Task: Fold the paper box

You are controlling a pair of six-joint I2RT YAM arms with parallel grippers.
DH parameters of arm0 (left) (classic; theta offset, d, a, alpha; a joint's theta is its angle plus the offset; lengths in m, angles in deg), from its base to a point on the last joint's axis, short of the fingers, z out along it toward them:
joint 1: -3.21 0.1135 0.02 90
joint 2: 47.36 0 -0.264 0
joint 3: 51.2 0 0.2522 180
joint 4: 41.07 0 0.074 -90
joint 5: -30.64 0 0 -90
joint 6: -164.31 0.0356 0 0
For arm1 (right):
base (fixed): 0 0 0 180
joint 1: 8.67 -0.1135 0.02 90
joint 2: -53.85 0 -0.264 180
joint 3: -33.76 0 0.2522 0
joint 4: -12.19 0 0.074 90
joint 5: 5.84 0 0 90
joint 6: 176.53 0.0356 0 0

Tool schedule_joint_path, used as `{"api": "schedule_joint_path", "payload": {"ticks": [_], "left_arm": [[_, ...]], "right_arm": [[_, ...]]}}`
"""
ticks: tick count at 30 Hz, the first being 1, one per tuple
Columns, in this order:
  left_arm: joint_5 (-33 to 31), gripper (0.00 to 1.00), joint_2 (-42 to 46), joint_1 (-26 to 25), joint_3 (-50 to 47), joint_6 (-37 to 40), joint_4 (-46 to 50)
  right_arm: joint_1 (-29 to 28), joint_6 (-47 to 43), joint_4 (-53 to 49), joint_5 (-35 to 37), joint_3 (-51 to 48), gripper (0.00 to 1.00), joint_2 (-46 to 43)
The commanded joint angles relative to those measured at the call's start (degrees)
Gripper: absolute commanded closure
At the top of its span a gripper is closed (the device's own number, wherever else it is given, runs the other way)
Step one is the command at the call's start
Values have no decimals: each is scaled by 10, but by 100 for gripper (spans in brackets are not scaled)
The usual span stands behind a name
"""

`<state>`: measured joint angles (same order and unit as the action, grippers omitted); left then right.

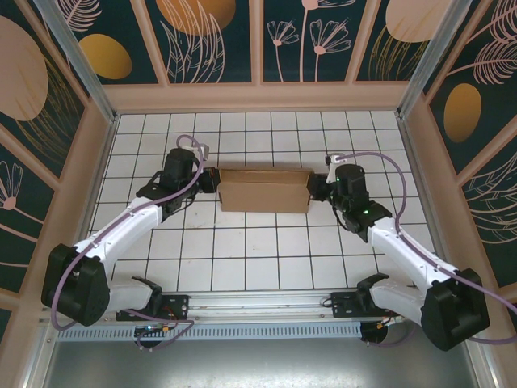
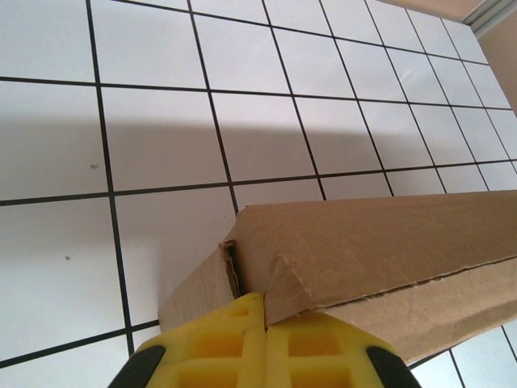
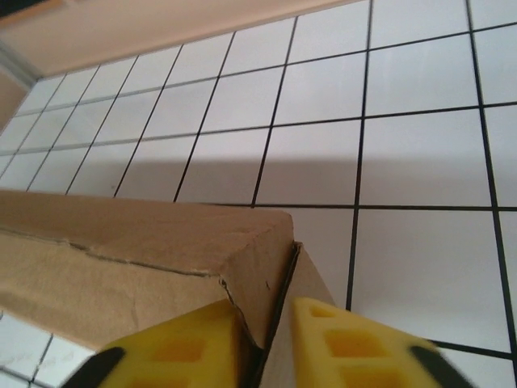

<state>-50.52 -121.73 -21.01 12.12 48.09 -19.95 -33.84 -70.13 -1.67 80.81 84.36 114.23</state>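
Note:
The paper box stands as a long, raised brown cardboard box in the middle of the white tiled table. My left gripper is at its left end. In the left wrist view the yellow fingers are pressed together, and my left gripper nips a triangular corner flap of the paper box. My right gripper is at the right end. In the right wrist view my right gripper stands slightly open, the end wall of the paper box between its fingers with a dark gap beside it.
Wooden-framed patterned walls enclose the table at the back and both sides. An aluminium rail carrying the arm bases runs along the near edge. Bare tiles lie in front of and behind the box.

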Motion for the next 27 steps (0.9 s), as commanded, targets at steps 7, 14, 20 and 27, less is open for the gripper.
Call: {"api": "schedule_joint_path", "payload": {"ticks": [7, 14, 20, 27], "left_arm": [[-33, 100, -19, -6, -17, 9, 119], [-36, 100, -12, -15, -22, 18, 108], [-50, 100, -10, -29, -18, 29, 112], [-62, 100, -2, -40, -30, 40, 115]], "right_arm": [[6, -31, -34, -101, 19, 55, -47], [23, -23, -30, -129, 40, 51, -56], [27, -13, -21, 14, 46, 62, -88], [32, 33, -55, 55, 95, 74, -18]]}}
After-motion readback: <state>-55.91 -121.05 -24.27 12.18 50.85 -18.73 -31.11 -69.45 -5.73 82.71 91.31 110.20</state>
